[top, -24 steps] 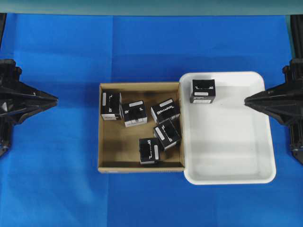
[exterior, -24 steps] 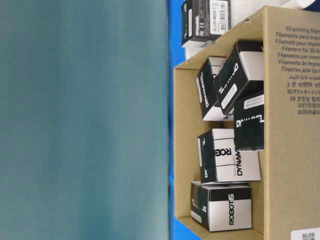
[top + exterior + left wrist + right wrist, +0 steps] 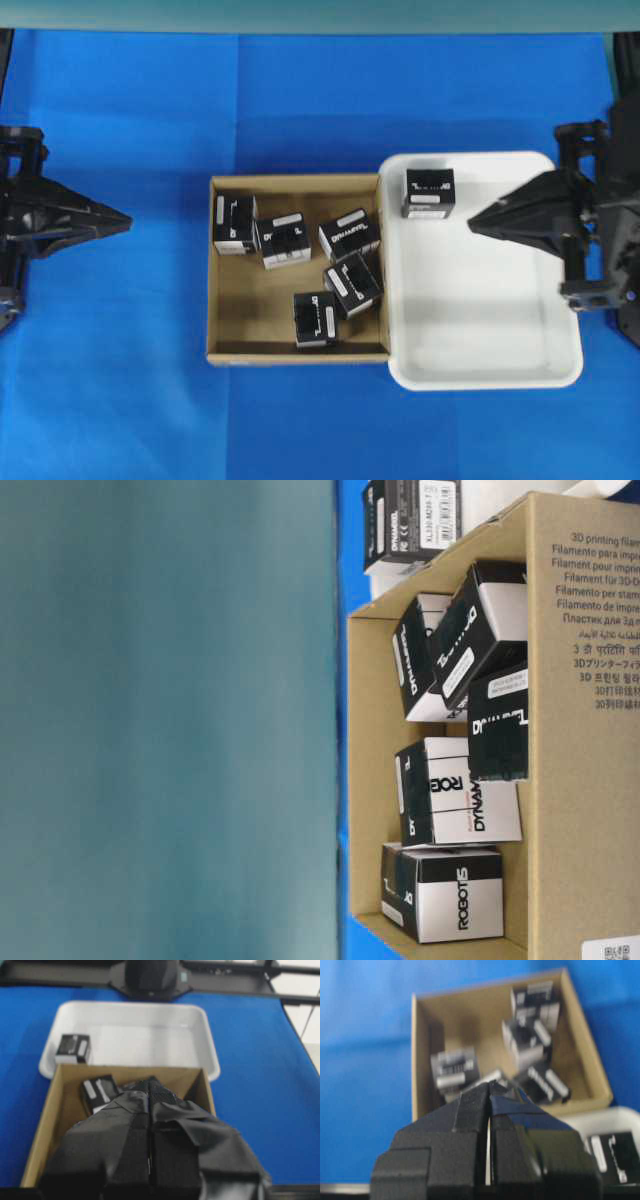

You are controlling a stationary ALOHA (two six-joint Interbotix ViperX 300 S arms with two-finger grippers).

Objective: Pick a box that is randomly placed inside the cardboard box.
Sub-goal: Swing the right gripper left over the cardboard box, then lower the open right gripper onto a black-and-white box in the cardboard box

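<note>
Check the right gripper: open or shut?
Shut and empty. The right gripper shows its fingers pressed together with nothing between them, hovering over the white tray.

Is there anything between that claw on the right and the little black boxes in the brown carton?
The right gripper hangs shut over the white tray. Between it and the five boxes stands only the cardboard box low near wall; one black box sits in the tray, off to the side.

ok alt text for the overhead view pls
A cardboard box holding five black boxes sits on a blue cloth against a white tray holding a sixth. The shut right pincer reaches over the tray; the left pincer waits, shut.
</note>
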